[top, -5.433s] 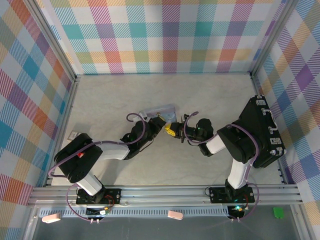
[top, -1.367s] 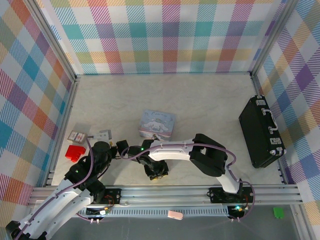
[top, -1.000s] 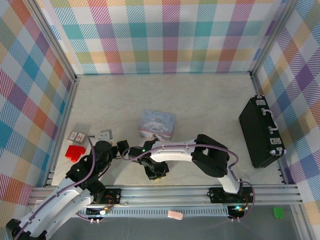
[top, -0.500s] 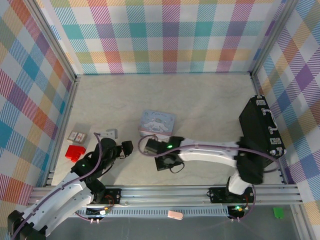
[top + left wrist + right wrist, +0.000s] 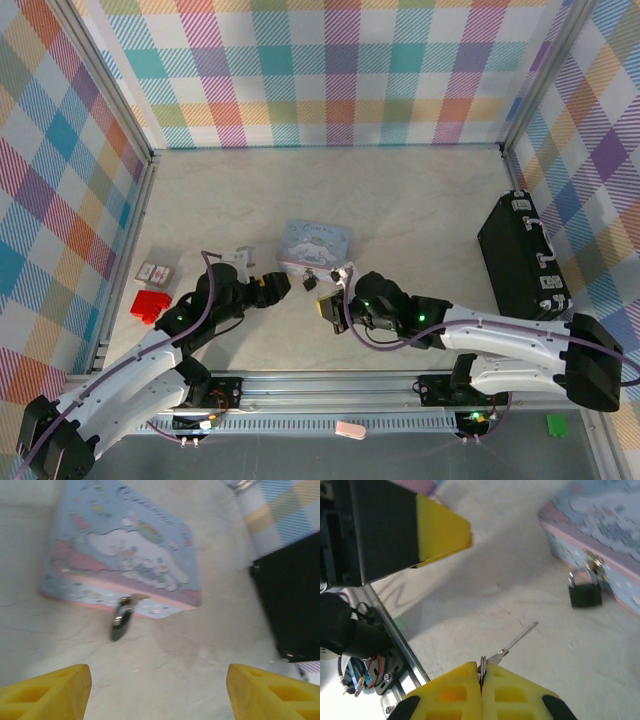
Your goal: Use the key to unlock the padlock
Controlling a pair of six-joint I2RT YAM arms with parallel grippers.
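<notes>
The padlock, a small black body with a silvery shackle, hangs from the clasp on the front of the blue-lilac puppy tin and rests on the table. My right gripper is shut on the key, whose thin blade points up and right toward the padlock but stays well short of it. In the top view this gripper sits just right of the padlock. My left gripper is open just left of it. Its wrist view shows the padlock ahead of the wide-apart yellow fingertips.
A black case lies along the right wall. At the left edge are a red block and small cards. The metal rail runs along the near edge.
My right arm has swung from the near side to the right of the padlock, shut on the key. My left gripper has moved up and right toward the tin.
</notes>
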